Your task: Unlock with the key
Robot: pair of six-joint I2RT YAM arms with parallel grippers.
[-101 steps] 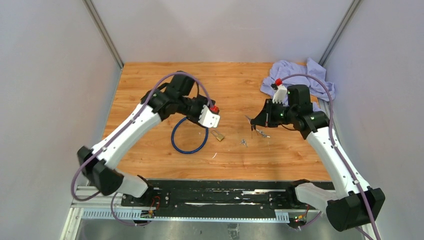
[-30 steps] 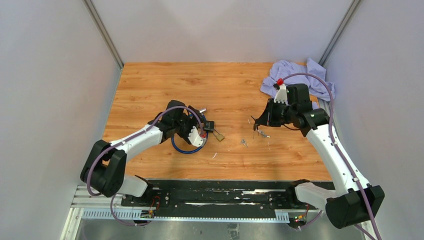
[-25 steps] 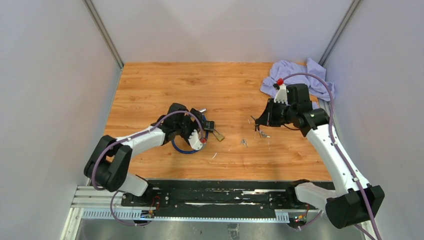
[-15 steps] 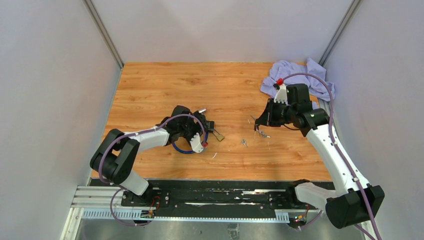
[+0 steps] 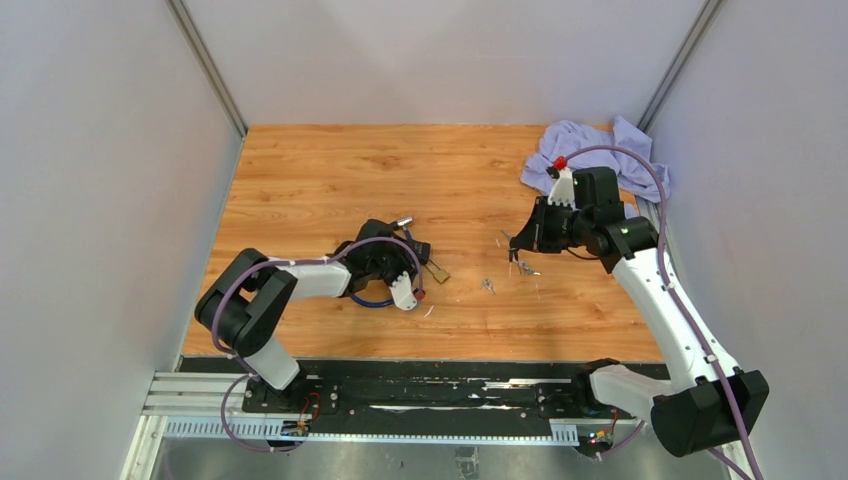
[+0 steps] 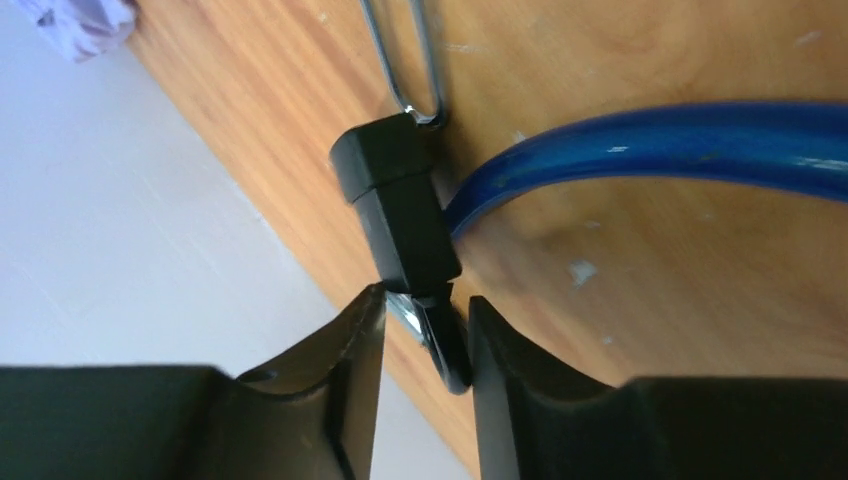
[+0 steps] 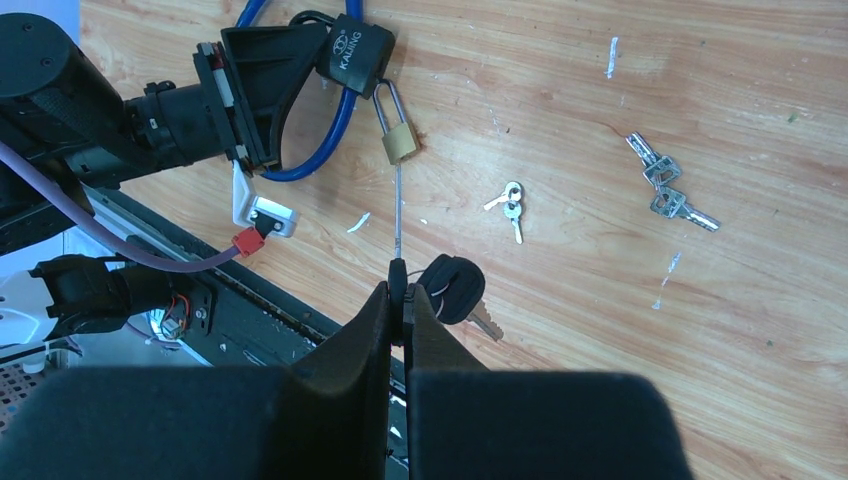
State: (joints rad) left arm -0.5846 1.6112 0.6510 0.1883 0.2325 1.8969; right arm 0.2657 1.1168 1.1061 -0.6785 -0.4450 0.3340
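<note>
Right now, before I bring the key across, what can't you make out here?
- Cable lock keyhole: unseen in every view; the left wrist view shows only its side.
- Brass padlock body: cut off by the left wrist view's top edge; keyhole too small elsewhere.
- Left claw grip: left wrist view, contact too dark to tell.
- Key teeth in the right claw: too thin to read.

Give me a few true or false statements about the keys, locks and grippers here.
The right gripper is shut on a key bunch. True.
The brass padlock lies on the cloth. False: the cloth is far off; the padlock lies beside the cable lock.
Two loose key sets lie on the table. True.
The cable lock is at the right gripper. False: it is at the left gripper.
</note>
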